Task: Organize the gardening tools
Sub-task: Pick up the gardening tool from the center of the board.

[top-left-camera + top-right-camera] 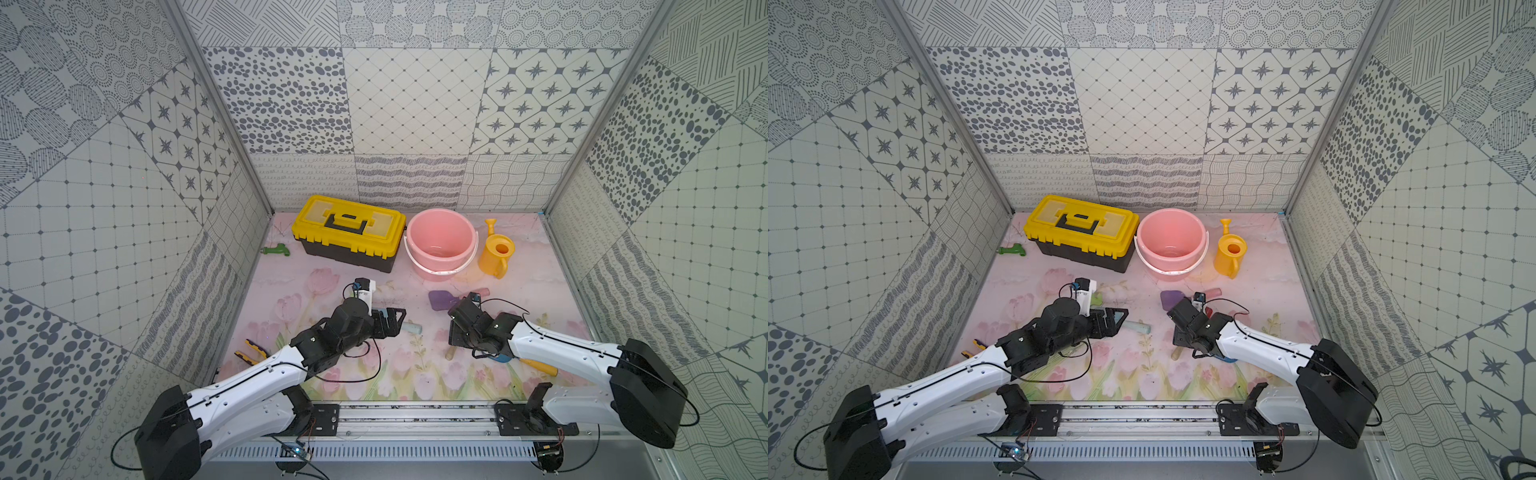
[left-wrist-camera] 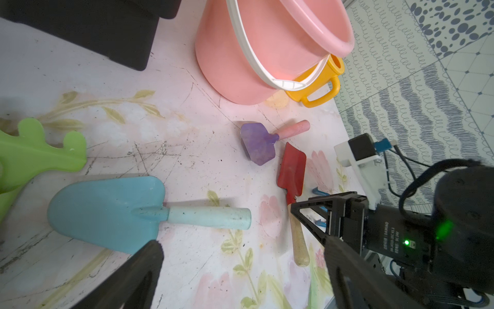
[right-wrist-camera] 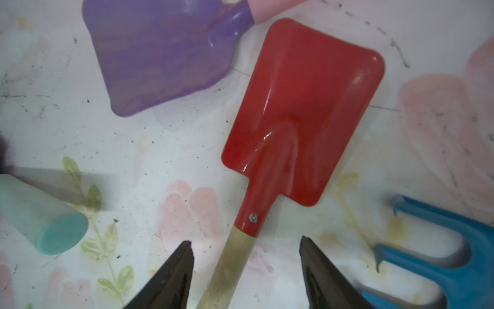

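Under your left gripper (image 2: pixel 242 242), fingers flung wide, lies the light-blue trowel (image 2: pixel 107 211), open floor beyond its handle. Your right gripper (image 3: pixel 245 240), fingers spread, straddles the red spade's (image 3: pixel 302 107) wooden handle without touching; top views hide that blade. Just ahead sits the purple scoop (image 3: pixel 163 56), blue fork (image 3: pixel 427 264) crowding one finger.

The left arm (image 1: pixel 257 376) reaches forward and inward over the table. Its left gripper (image 2: pixel 242 242) is held well above the table and nearly level, jaws spread wide. The right arm (image 1: pixel 561 347) angles inward with the wrist bent down. The right gripper (image 3: pixel 245 239) points downward, jaws parted.
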Controlling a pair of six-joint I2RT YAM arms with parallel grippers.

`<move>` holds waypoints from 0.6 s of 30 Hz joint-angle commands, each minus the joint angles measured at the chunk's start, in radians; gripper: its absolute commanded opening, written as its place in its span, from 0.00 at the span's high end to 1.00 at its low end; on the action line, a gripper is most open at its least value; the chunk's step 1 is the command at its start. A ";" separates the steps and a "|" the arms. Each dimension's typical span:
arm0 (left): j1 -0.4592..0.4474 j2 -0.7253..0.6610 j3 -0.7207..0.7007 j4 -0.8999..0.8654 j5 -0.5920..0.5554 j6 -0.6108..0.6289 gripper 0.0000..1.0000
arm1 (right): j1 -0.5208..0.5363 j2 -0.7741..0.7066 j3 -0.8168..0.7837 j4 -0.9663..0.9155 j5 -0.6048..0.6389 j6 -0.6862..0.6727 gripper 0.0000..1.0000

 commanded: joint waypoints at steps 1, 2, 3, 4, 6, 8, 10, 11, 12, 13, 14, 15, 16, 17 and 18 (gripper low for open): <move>-0.003 -0.012 0.009 0.012 -0.020 0.031 0.00 | 0.048 0.024 -0.010 0.028 0.023 0.096 0.35; -0.002 -0.018 0.007 0.012 -0.021 0.030 0.00 | 0.062 0.022 -0.012 0.022 0.030 0.110 0.36; -0.003 -0.023 0.006 0.012 -0.020 0.029 0.01 | 0.075 0.014 -0.016 0.019 0.036 0.126 0.38; -0.003 -0.028 0.005 0.012 -0.018 0.028 0.01 | 0.093 0.005 -0.025 0.019 0.040 0.138 0.40; -0.003 -0.036 0.005 0.012 -0.012 0.026 0.01 | 0.119 -0.011 -0.051 0.020 0.050 0.183 0.44; -0.004 -0.040 0.005 0.011 -0.007 0.024 0.01 | 0.127 -0.021 -0.071 0.020 0.054 0.203 0.49; -0.005 -0.041 0.005 0.010 -0.009 0.025 0.00 | 0.128 -0.041 -0.091 0.019 0.056 0.218 0.54; -0.005 -0.043 0.005 0.009 -0.012 0.025 0.00 | 0.128 -0.057 -0.099 0.020 0.058 0.228 0.56; -0.005 -0.045 0.004 0.009 -0.014 0.025 0.00 | 0.128 -0.077 -0.118 0.019 0.062 0.236 0.57; -0.005 -0.045 0.004 0.009 -0.015 0.025 0.01 | 0.128 -0.097 -0.134 0.020 0.068 0.241 0.61; -0.005 -0.044 0.002 0.009 -0.013 0.024 0.01 | 0.128 -0.119 -0.145 0.019 0.075 0.244 0.66; -0.005 -0.041 0.002 0.010 -0.010 0.022 0.01 | 0.128 -0.140 -0.156 0.019 0.081 0.244 0.69; -0.005 -0.040 0.003 0.011 -0.009 0.021 0.01 | 0.129 -0.162 -0.165 0.019 0.087 0.241 0.73; -0.005 -0.038 0.004 0.010 -0.010 0.023 0.01 | 0.128 -0.183 -0.170 0.016 0.093 0.237 0.78; -0.005 -0.036 0.005 0.009 -0.010 0.024 0.01 | 0.128 -0.202 -0.176 0.009 0.099 0.230 0.83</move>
